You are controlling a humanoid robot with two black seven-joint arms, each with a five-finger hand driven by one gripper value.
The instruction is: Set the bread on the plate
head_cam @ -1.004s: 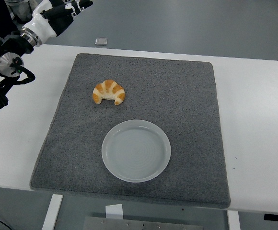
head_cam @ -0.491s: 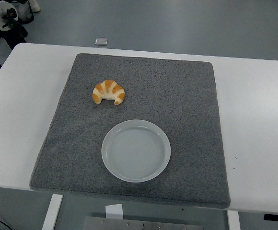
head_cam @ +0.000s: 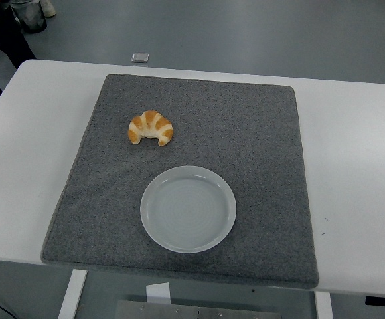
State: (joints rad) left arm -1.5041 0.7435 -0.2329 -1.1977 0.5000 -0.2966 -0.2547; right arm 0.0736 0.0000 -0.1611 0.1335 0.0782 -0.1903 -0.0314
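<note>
The bread is a golden croissant (head_cam: 151,127) lying on the grey mat (head_cam: 245,133), left of its middle. The white round plate (head_cam: 188,209) sits empty on the mat in front of it, toward the near edge. The croissant and plate are apart, with a strip of mat between them. Neither robot hand shows in the head view.
The mat lies on the white table (head_cam: 358,146). A small grey square object (head_cam: 139,57) lies on the floor beyond the table's far edge. Dark equipment (head_cam: 6,20) stands at the top left corner.
The left arm, raised over the table's left edge a second ago, has pulled back up and left and is now out of the picture. Croissant and plate have not moved.
</note>
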